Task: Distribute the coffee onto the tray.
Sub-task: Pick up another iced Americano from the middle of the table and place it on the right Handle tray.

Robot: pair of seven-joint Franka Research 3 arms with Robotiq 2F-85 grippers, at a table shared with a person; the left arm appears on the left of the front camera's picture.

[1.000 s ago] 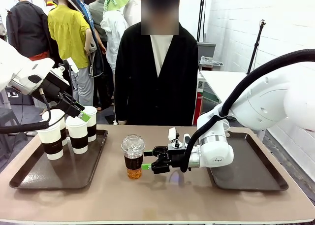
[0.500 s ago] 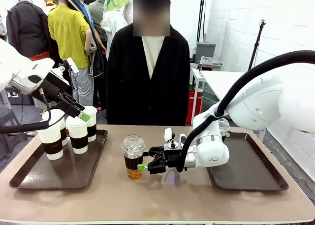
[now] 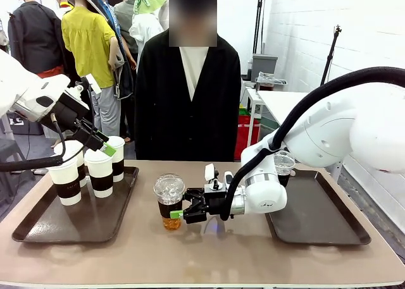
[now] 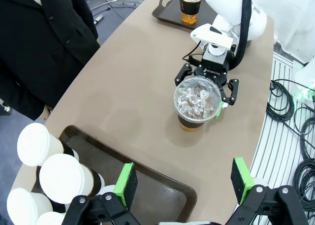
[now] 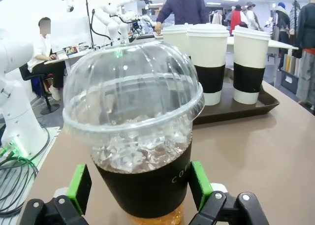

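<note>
— Where's the right gripper (image 3: 180, 214) at?

— Low over the table (image 3: 209, 257), reaching toward the middle. Its jaws are spread wide, and the iced coffee cup (image 3: 169, 202) stands between the green pads (image 5: 79, 185). In the right wrist view the pads sit on either side of the cup's black sleeve with a sliver of gap on each side, so nothing is clamped. The cup is clear plastic with a domed lid, ice on top and amber liquid at the base.

— And the left gripper (image 4: 184, 181)?

— Raised above the left tray (image 3: 38, 226), jaws apart, empty. Straight ahead of its fingertips, out on the table, is that same iced cup with the right gripper around it. Below and to the side of it, on the tray, stand the white paper cups (image 3: 100, 172) with white lids and dark sleeves, clustered together.

— Anything behind the right gripper?

— A second iced cup (image 3: 283, 167) on the right tray (image 3: 323, 219), back past the arm's wrist. A person (image 3: 186, 99) in a black jacket stands at the far edge.
</note>
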